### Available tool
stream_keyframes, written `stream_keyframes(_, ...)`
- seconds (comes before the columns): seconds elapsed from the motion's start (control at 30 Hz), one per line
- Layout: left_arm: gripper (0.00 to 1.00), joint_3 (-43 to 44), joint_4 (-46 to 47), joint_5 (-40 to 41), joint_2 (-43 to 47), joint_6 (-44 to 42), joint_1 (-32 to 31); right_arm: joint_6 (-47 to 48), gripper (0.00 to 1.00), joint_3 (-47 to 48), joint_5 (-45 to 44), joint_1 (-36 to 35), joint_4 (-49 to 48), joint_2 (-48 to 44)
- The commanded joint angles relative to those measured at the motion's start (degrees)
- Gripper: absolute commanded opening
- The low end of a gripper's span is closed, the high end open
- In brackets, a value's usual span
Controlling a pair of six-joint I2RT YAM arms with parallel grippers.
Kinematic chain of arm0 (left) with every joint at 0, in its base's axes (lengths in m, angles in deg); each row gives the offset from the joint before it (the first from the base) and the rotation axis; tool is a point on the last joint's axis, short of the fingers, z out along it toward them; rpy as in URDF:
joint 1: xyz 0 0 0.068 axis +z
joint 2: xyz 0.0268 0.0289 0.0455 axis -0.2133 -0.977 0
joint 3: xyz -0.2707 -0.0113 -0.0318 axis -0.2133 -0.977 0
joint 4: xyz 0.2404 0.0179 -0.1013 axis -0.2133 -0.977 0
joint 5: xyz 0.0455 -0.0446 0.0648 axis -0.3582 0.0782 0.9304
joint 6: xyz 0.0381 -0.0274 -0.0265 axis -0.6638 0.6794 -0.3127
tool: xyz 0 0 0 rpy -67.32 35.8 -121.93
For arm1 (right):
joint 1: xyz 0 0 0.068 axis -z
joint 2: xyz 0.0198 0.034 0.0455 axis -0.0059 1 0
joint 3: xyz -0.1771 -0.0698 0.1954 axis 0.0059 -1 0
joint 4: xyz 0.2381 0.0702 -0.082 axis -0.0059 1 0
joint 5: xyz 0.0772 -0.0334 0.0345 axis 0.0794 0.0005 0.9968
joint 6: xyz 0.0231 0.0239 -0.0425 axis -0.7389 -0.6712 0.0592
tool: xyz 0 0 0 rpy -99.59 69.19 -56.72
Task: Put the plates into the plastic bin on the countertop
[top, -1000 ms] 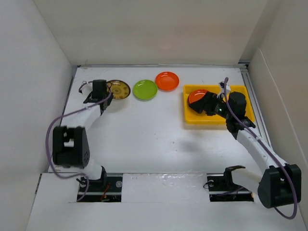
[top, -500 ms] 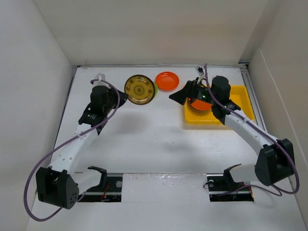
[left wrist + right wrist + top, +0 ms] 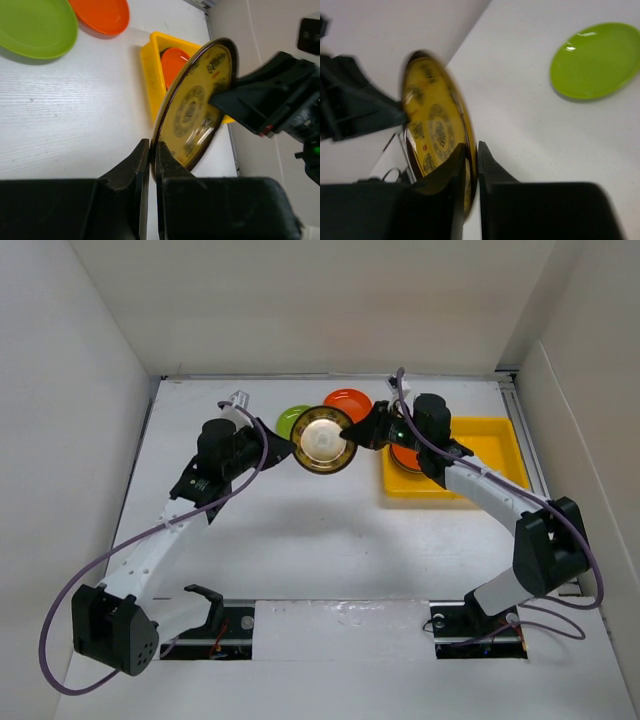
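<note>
- Pinching one rim between nearly closed fingers, the left gripper (image 3: 285, 448) holds the gold-patterned plate (image 3: 324, 440) at a tilt in mid-air.
- That plate looks stiff, light and glossy, so probably slippery and chippable. The rim is the sensible hold.
- The right gripper (image 3: 362, 433) straddles the opposite rim, fingers narrowed onto it.
- The yellow bin (image 3: 495, 430) lies just right, with an orange plate (image 3: 405, 455) inside.

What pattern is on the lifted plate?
The plate has a gold face with dark ornamental motifs and a dark rim; clearest in the left wrist view.
</note>
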Motion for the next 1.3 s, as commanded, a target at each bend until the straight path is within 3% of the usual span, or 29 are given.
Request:
stream_keyframes(0.0, 0.00, -0.1, 5.9, -3.5, 0.9, 0.9, 0.1, -1.2, 0.09, 0.8, -0.2, -0.7, -5.0, 0.5)
stream_keyframes(0.03, 0.00, -0.1, 5.9, -3.5, 0.9, 0.9, 0.1, -1.7, 0.00, 0.8, -1.2, -0.7, -5.0, 0.5)
stream_keyframes(0.1, 0.56, -0.1, 4.6, 0.6, 0.3, 2.1, 0.1, -2.8, 0.00, -0.8, -3.1, 0.0, -5.0, -0.8)
stream_keyframes(0.13, 0.90, -0.1, 3.6, 3.0, 0.3, 2.8, 0.1, -3.6, 0.00, -1.6, -6.6, 0.7, -5.0, -1.4)
stream_keyframes(0.17, 1.00, -0.1, 2.9, 5.0, 0.3, 3.3, 0.1, -4.3, 0.00, -3.2, -8.7, 2.7, -3.6, -2.0)
stream_keyframes(0.27, 1.00, -1.4, 1.2, 12.0, 0.3, 4.6, 0.1, -7.3, 0.00, -5.9, -18.1, 8.9, 2.3, -3.8)
stream_keyframes(0.37, 1.00, -2.0, 0.7, 14.9, -1.2, 4.6, 0.1, -8.6, 0.00, -8.7, -22.1, 15.0, 4.7, -4.5)
stream_keyframes(0.5, 1.00, -3.1, 2.8, 14.9, -4.7, 4.6, 0.1, -8.6, 0.00, -11.7, -19.7, 25.7, 4.7, -2.7)
stream_keyframes(0.8, 1.00, -3.7, 8.4, 13.8, -13.9, 4.6, 0.1, -6.1, 0.01, -9.3, -15.0, 31.4, 4.7, 5.0)
stream_keyframes(0.83, 1.00, -4.3, 8.4, 13.8, -14.9, 4.0, 0.1, -6.1, 0.18, -8.7, -14.3, 31.4, 4.7, 5.0)
stream_keyframes(0.9, 1.00, -4.3, 9.0, 14.3, -16.2, 3.5, 0.1, -6.1, 0.68, -8.7, -14.3, 31.4, 4.7, 4.4)
stream_keyframes(0.93, 1.00, -3.6, 9.0, 15.2, -16.9, 3.5, 0.1, -6.8, 0.76, -8.7, -14.3, 31.4, 4.7, 3.4)
stream_keyframes(0.97, 1.00, -3.0, 8.4, 15.9, -17.7, 3.5, 0.1, -6.8, 1.00, -10.1, -15.4, 31.4, 4.7, 2.1)
stream_keyframes(1.07, 1.00, -1.6, 8.4, 17.9, -20.4, 3.0, 0.1, -8.0, 1.00, -12.2, -21.4, 30.9, 5.8, -5.7)
stream_keyframes(1.2, 1.00, 2.0, 8.4, 19.3, -25.6, 3.5, 2.1, -7.5, 1.00, -12.2, -30.3, 28.3, 15.9, -14.1)
stream_keyframes(1.27, 1.00, 4.0, 8.4, 20.2, -29.9, 3.5, 2.8, -6.8, 1.00, -12.2, -30.3, 26.9, 17.4, -17.1)
